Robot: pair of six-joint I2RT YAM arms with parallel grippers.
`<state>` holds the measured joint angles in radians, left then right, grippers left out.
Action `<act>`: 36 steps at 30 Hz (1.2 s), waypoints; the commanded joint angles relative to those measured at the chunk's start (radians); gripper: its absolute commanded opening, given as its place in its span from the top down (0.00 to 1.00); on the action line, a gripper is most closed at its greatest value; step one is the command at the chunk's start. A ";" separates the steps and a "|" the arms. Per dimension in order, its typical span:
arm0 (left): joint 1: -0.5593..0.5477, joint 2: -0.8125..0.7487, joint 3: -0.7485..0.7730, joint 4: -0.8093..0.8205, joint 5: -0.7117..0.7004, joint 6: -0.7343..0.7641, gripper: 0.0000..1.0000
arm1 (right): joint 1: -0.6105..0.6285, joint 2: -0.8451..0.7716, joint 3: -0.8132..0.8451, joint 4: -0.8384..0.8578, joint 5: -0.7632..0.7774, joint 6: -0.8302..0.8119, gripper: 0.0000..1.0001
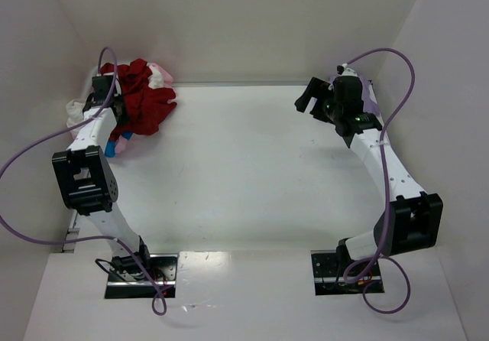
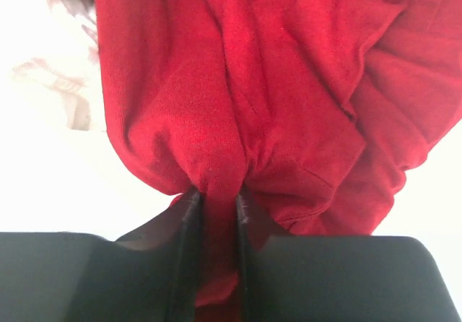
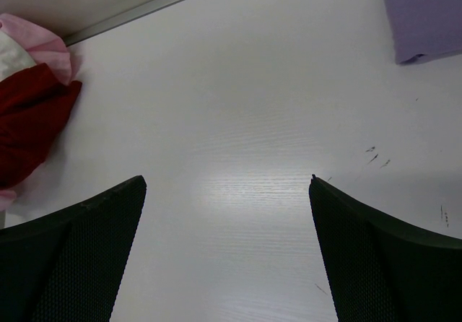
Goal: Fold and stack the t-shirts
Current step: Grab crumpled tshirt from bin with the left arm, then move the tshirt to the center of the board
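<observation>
Cloth fills the left wrist view: the soft dark red t-shirt (image 2: 238,84) spreads out just past the left claw (image 2: 216,217), whose two black fingers are squeezed tight on a fold of it.

From the top, this t-shirt lies bunched at the far left corner of the flat white table (image 1: 244,173), with a soft pink shirt (image 1: 161,72) touching its back. The right claw (image 1: 308,96) hangs over the table's far right side, well apart from both.

In the right wrist view that claw is wide open and holds nothing. A pale lavender cloth shirt (image 3: 426,15) lies on the table beyond its right finger.
</observation>
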<state>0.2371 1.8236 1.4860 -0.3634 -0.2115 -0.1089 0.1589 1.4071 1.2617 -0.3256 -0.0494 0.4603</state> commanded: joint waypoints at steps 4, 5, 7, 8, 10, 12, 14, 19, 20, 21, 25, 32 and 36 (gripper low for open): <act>-0.001 -0.110 0.080 -0.032 0.092 -0.032 0.94 | -0.007 -0.002 0.005 0.056 -0.015 0.008 0.01; -0.001 -0.144 0.089 -0.042 0.118 -0.032 0.98 | -0.007 -0.002 0.005 0.056 -0.024 0.017 0.01; -0.001 -0.196 0.115 -0.042 0.156 -0.032 1.00 | -0.007 -0.002 -0.004 0.065 -0.033 0.017 0.01; -0.001 -0.211 0.115 -0.051 0.171 -0.032 1.00 | -0.007 -0.002 -0.004 0.065 -0.033 0.017 0.01; -0.001 -0.265 0.173 -0.072 0.234 -0.055 1.00 | -0.007 -0.011 -0.004 0.065 -0.043 0.017 0.01; -0.001 -0.291 0.213 -0.072 0.320 -0.072 1.00 | -0.007 -0.020 -0.004 0.065 -0.043 0.017 0.01; -0.001 -0.313 0.255 -0.072 0.488 -0.072 1.00 | -0.007 -0.031 -0.004 0.074 -0.043 0.017 0.01; -0.111 -0.281 0.512 -0.196 0.691 -0.060 1.00 | -0.007 -0.065 -0.013 0.074 -0.053 0.017 0.01; -0.137 -0.280 0.543 -0.207 0.708 -0.060 1.00 | -0.007 -0.065 -0.013 0.083 -0.053 0.017 0.01; -0.166 -0.280 0.572 -0.218 0.721 -0.060 1.00 | -0.007 -0.075 -0.013 0.083 -0.053 0.017 0.01; -0.287 -0.280 0.687 -0.229 0.843 -0.089 1.00 | -0.007 -0.106 -0.022 0.083 -0.082 0.017 0.01; -0.440 -0.355 0.459 -0.238 0.894 -0.037 1.00 | -0.031 -0.192 -0.030 0.044 -0.051 -0.005 0.01; -0.440 -0.394 0.302 -0.218 0.885 -0.037 1.00 | -0.059 -0.255 -0.030 0.051 -0.125 -0.025 0.01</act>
<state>-0.2096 1.4612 1.8931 -0.6186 0.6521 -0.1646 0.1307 1.2427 1.2274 -0.2958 -0.1287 0.4698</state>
